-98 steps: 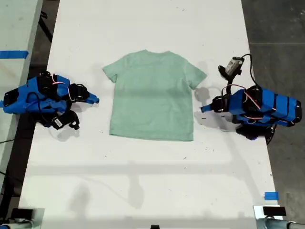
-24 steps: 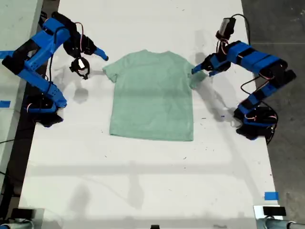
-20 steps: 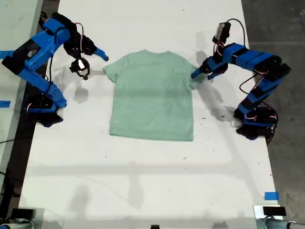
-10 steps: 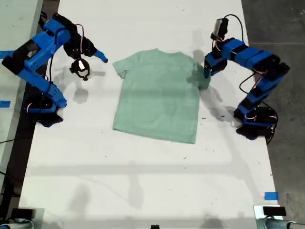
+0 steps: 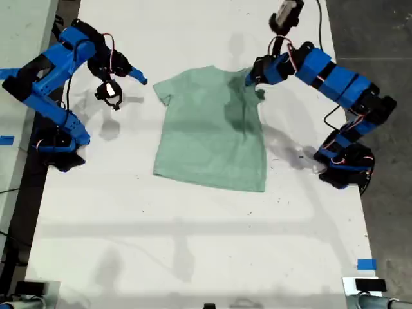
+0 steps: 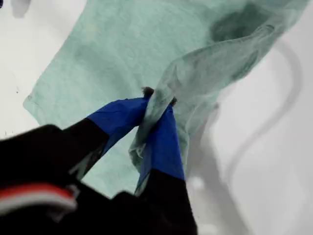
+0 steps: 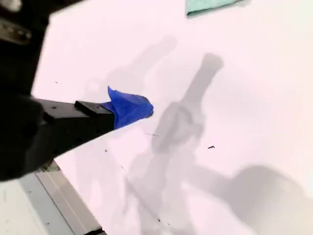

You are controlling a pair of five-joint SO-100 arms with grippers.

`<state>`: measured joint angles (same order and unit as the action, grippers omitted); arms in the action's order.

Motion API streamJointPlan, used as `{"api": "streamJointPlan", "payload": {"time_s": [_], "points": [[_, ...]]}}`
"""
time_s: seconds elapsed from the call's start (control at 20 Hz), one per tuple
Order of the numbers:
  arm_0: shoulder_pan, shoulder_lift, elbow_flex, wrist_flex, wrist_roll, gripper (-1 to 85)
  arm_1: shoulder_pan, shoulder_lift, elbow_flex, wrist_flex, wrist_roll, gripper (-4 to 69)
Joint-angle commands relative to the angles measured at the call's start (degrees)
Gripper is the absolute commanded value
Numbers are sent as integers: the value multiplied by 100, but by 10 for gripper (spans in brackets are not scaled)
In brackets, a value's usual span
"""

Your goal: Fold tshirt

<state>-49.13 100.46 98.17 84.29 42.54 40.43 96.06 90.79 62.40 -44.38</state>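
My first pincer [image 6: 157,105] is clamped on the tshirt's [image 5: 209,129] sleeve, upper right in the exterior view; my second pincer [image 5: 140,78], upper left, hovers over the white surface [image 5: 193,244], closure unclear.

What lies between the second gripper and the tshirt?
Only bare white table. In the exterior view, my second gripper hangs apart from the tshirt, nothing between them.

1. A long white table [image 5: 206,244] carried the scene.
2. The mint-green tshirt [image 5: 209,138] lay mostly flat on it.
3. Small blue tape [image 5: 365,264] sat near its edge at the exterior view's right, possibly stuck down.
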Motion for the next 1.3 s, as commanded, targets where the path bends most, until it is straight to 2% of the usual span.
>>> {"api": "streamJointPlan", "payload": {"time_s": [0.0, 0.15, 0.2, 0.25, 0.35, 0.5, 0.65, 0.75, 1.1, 1.25], "points": [[193, 176, -62, -44, -105, 336, -378, -782, -519, -984, 422, -3], [255, 176, -62, -44, -132, 336, -413, -1907, -633, -1775, 624, -1], [264, 176, -62, -44, -132, 336, -360, -2215, -633, -1978, 686, 70], [281, 176, -62, -53, -141, 336, -299, -2549, -791, -2013, 606, 270], [316, 176, -70, -79, -158, 336, -176, -2997, -1477, -1222, 510, 309], [378, 158, -79, -132, -202, 334, -202, -2338, -1661, -123, 439, 387], [554, 35, -334, -185, -202, 338, -264, -958, -1274, 659, 413, 397], [703, -316, -791, -202, -176, 338, -272, -123, -835, 967, 404, 389], [686, -3155, -3621, 193, 114, 340, -422, 1529, 483, 1318, 448, 364], [404, -4263, -4157, -44, 193, 341, -554, 1775, 598, 1424, 501, 358]]}}
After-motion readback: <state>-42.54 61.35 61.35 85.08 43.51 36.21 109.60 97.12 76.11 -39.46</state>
